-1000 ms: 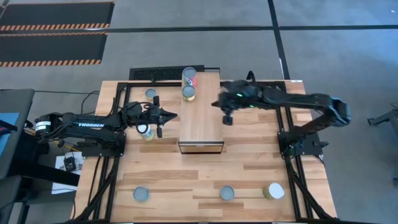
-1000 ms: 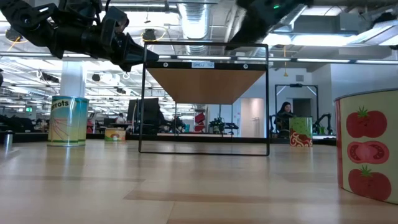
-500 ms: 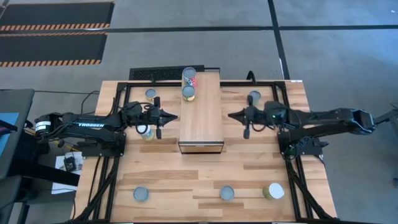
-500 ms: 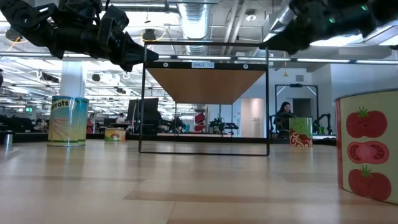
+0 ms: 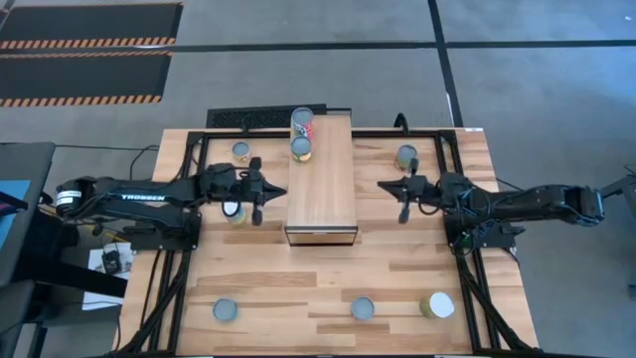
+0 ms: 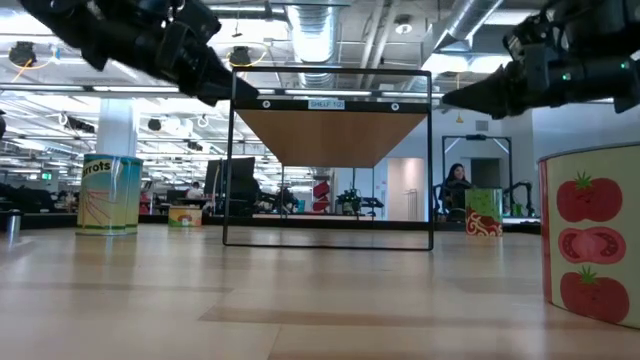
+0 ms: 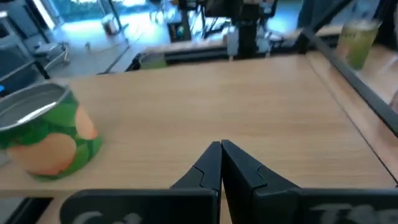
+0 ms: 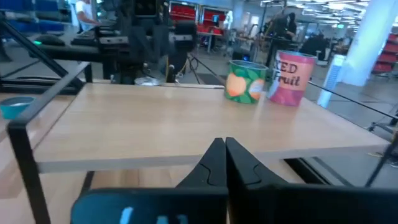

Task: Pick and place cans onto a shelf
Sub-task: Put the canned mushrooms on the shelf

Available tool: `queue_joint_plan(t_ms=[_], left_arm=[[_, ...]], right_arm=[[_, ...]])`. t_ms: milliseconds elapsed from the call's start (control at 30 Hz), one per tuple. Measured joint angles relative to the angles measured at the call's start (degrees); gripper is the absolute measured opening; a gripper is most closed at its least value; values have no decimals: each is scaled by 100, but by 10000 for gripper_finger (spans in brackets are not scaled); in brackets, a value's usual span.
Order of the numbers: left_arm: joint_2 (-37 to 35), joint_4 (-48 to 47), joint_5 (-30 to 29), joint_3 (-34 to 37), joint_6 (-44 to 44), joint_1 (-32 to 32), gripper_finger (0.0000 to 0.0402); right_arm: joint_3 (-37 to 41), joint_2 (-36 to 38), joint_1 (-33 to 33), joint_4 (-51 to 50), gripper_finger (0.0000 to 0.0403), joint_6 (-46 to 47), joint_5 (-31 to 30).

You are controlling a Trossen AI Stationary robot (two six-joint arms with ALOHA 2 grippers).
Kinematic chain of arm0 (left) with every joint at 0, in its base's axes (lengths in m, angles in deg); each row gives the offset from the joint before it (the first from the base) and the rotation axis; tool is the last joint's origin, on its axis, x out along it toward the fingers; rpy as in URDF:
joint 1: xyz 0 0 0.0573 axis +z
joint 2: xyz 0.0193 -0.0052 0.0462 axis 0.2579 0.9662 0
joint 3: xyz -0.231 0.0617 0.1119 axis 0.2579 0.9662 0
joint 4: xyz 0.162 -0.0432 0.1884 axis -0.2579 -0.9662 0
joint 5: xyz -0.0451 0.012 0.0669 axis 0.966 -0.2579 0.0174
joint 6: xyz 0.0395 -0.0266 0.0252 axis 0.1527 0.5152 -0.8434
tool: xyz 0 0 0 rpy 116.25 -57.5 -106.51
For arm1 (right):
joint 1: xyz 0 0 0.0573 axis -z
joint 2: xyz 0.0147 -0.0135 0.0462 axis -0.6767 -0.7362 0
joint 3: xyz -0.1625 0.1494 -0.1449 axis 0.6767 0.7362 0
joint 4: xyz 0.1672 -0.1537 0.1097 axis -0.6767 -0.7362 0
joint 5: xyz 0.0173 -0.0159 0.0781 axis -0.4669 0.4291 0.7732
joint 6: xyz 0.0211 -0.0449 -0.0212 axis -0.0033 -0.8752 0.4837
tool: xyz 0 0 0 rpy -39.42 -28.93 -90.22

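The light-wood shelf point(image 5: 321, 184) stands in the middle of the table. Two cans stand on its far end: a red-and-white one point(image 5: 303, 123) and a green one point(image 5: 300, 148). The green can also shows in the left wrist view point(image 7: 43, 140), and both show in the right wrist view point(image 8: 249, 81). My left gripper point(image 5: 278, 188) is shut and empty, level, just off the shelf's left side. My right gripper point(image 5: 384, 186) is shut and empty, level, off the shelf's right side. Both point at the shelf.
Loose cans stand on the table: one far left point(image 5: 240, 150), one under my left arm point(image 5: 235, 210), one far right point(image 5: 406, 156), and three along the near edge point(image 5: 226, 310), point(image 5: 363, 308), the last white-topped point(image 5: 436, 305). Black frame rails run along both sides.
My right gripper has swung from above the shelf's far right edge toward the table's right and near side and has come down. It now hangs level beside the shelf, still shut. My left arm has shifted a little beside the shelf's left side.
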Motion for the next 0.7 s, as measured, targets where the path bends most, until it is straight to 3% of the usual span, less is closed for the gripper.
queue_joint_plan(t_ms=[233, 333, 600, 700], left_arm=[[-272, -3249, -2335, -1074, 490, 30, 0], [-273, -4073, -2695, -1295, 623, 520, 0], [504, -4198, -590, -1344, -135, 2759, 0], [951, -4244, -219, -1548, -484, 3415, 1]], right_arm=[[117, 25, 24, -1, 7, -48, 27], [201, 25, 24, 0, 4, -50, 27], [269, 13, 18, 42, 4, -171, 35], [269, 13, 18, 100, 3, -281, 41]])
